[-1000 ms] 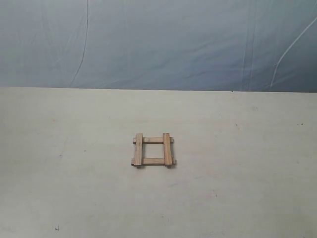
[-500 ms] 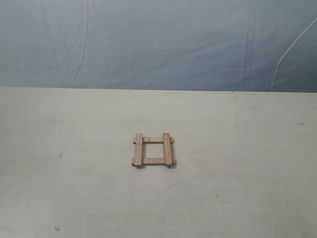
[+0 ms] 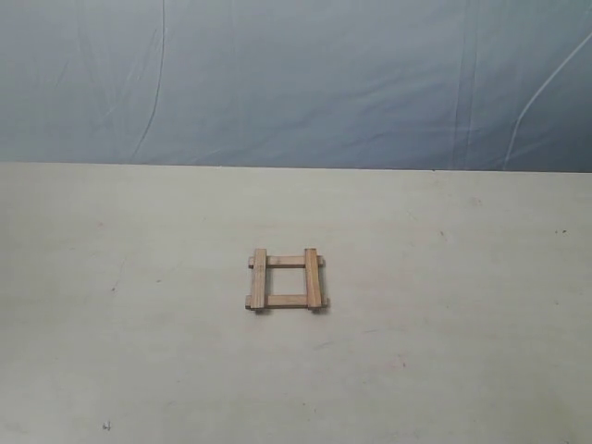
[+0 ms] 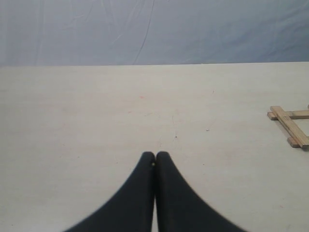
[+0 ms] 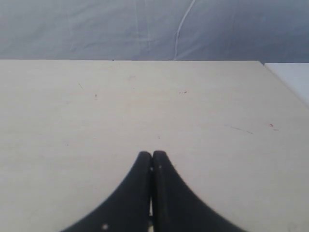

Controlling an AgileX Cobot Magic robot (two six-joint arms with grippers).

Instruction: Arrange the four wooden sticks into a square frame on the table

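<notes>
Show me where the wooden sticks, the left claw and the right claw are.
wooden sticks (image 3: 258, 278): exterior view, on the stick at the frame's left side.
left claw (image 4: 155, 154): left wrist view, where the shut tips meet.
right claw (image 5: 152, 153): right wrist view, where the shut tips meet.

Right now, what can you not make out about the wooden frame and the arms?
- Left wrist view: the frame is cut off by the picture's edge; only part shows.
- Right wrist view: the frame is outside the picture; only the table and the shut right fingers show.
- Exterior view: both arms are outside the picture; any holes in the sticks are too small to see.
</notes>
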